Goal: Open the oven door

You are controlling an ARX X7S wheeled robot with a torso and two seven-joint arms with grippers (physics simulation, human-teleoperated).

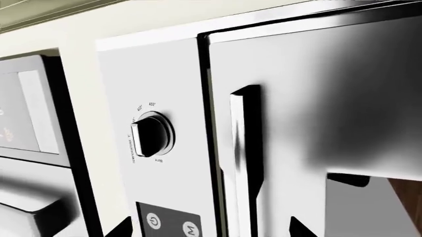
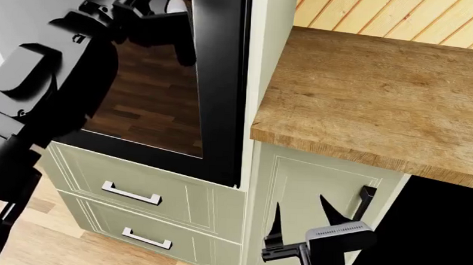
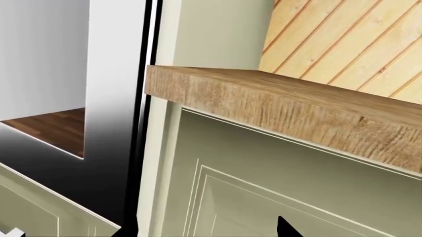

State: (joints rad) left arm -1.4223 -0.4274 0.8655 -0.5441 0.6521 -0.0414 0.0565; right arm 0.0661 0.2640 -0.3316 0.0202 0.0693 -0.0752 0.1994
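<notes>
Kitchen cabinetry, pale green, with a wooden surface (image 2: 381, 97) at the head view's right and plank wall panelling behind it. Item: oven door (image 2: 183, 88), glossy black frame, large dark glass reflecting wood flooring; stands upright and flush in the tall unit left of the surface, above two drawers (image 2: 138, 194) with metal bar handles. Item: left arm, black, raised before the oven glass at the head view's left; its gripper is not discernible there. Left wrist view alone shows the steel front close up: a vertical bar handle (image 1: 242, 158), a temperature knob (image 1: 153, 134) with printed scale, and a dark panel of round buttons (image 1: 170, 224) under it; dark fingertips (image 1: 300, 229) show only at the frame edge, so the left gripper's spread cannot be told. Item: right gripper (image 2: 301, 222), low before a cabinet door with black bar handle (image 2: 367, 204), fingers wide apart, holding nothing. Right wrist view adds the surface's rough edge (image 3: 277, 106) and the door's black frame (image 3: 112, 123) side-on.
</notes>
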